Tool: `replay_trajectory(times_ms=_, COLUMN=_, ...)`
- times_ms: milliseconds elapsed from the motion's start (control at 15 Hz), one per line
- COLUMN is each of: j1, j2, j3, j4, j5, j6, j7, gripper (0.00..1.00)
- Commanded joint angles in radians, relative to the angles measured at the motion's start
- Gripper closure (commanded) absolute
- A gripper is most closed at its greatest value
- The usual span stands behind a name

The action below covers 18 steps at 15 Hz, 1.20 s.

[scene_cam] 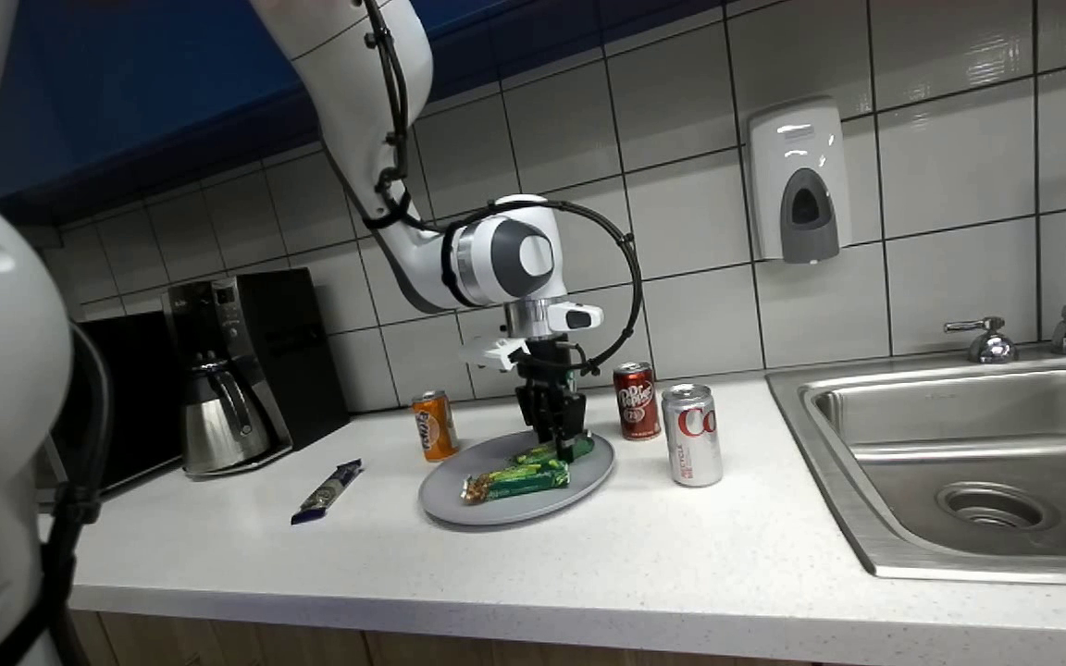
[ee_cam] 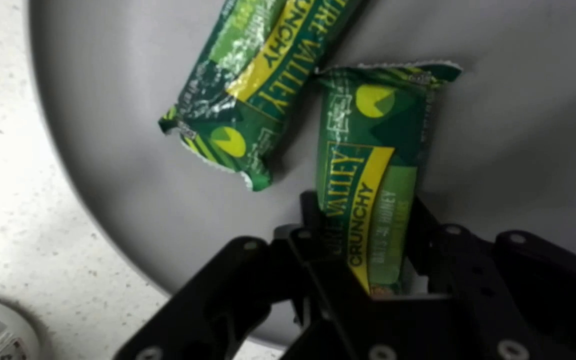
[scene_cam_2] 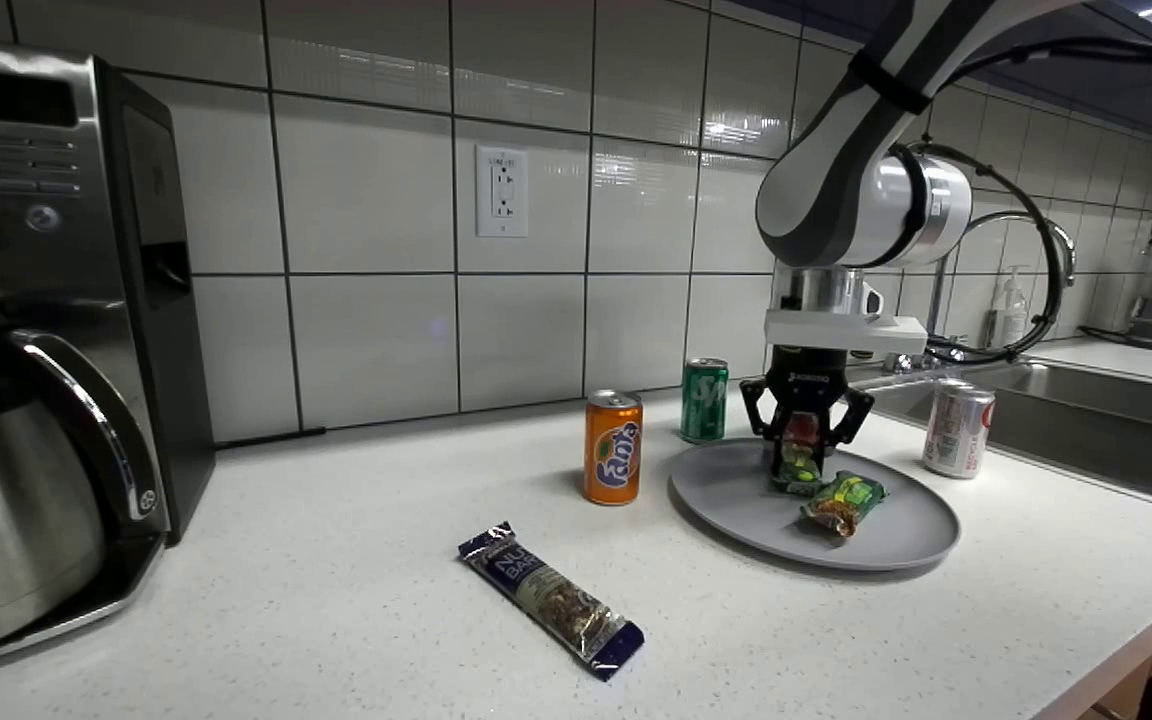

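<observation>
Gripper [ee_cam: 365, 212], drawn in narrow, clasps a green granola bar [ee_cam: 368, 135] by its long sides — the grip looks made, though no lift shows: the bar rests on the plate [scene_cam: 447, 493] toward its back edge. Just beside it, nearer the plate's front edge, a second green bar [ee_cam: 268, 80] lies loose, and beyond the rim on the coffee maker [scene_cam: 288, 356] side a nut bar [scene_cam_2: 553, 600] lies on the counter [scene_cam_2: 366, 500] — both outside the grip
</observation>
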<state>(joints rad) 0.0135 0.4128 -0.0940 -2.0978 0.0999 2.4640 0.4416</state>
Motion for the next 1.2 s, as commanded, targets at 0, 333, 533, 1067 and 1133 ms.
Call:
replay_trajectory(times_ms=0, j1=0.012, j2=-0.002, j3=-0.009, j4=0.016, j5=-0.004, j6=-0.023, j7=0.016, gripper=0.83)
replay_trajectory(times_ms=333, j1=0.023, j2=-0.035, j3=-0.003, j4=-0.001, j5=-0.007, j6=-0.015, j7=0.011, gripper=0.83)
replay_trajectory(times_ms=533, j1=0.037, j2=-0.058, j3=0.001, j4=-0.01, j5=-0.013, j6=-0.014, j7=0.008, gripper=0.83)
replay_trajectory(times_ms=1067, j1=0.071, j2=-0.108, j3=0.022, j4=-0.017, j5=-0.018, j6=-0.023, j7=-0.012, gripper=0.83)
replay_trajectory(times_ms=1133, j1=0.071, j2=-0.112, j3=0.026, j4=-0.016, j5=-0.014, j6=-0.025, j7=-0.019, gripper=0.83)
